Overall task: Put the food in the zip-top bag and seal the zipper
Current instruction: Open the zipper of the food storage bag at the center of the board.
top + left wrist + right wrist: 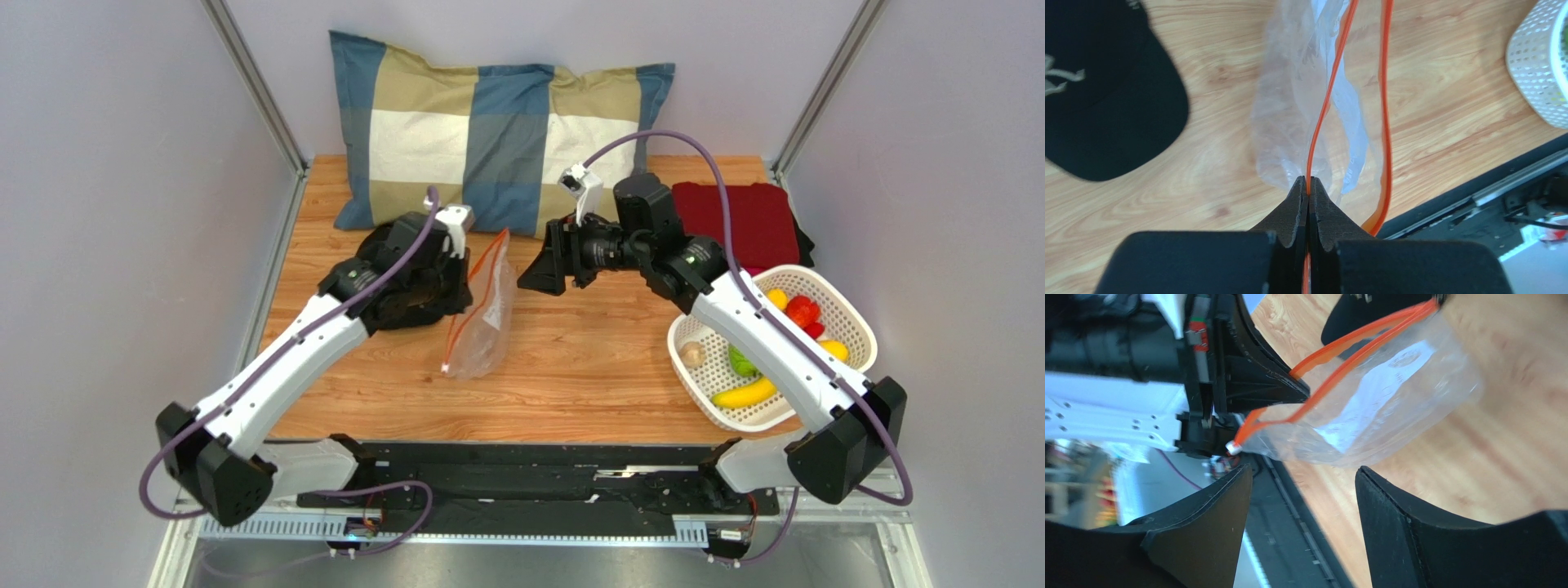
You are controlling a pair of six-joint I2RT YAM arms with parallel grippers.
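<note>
right gripper (1303, 471): black fingers spread wide, nothing between them. past them, clear crinkly plastic bag (1389, 410) seen against light wooden tabletop (1487, 459), mouth parted, orange-red zipper strip (1339, 373) split into two lips. small white slider tab (1232, 449) at one end. left gripper (1304, 391) pinches one lip

Bag (481, 321): thin clear plastic, crinkly, glossy with glare patches. Zipper (1385, 122): smooth orange-red plastic strip. Table (589, 368): wood grain, smooth, low sheen. Basket (699, 392): white perforated plastic, matt. Banana (745, 395): yellow plastic, slight shine. Pillow (491, 135): woven check cloth, matt. Red cloth (751, 223): matt fabric. Cap (1106, 110): black matt cloth, white stitched logo. Fingers (1290, 211): black, matt, faintly grainy. Arm shell (294, 368): white smooth plastic.
</note>
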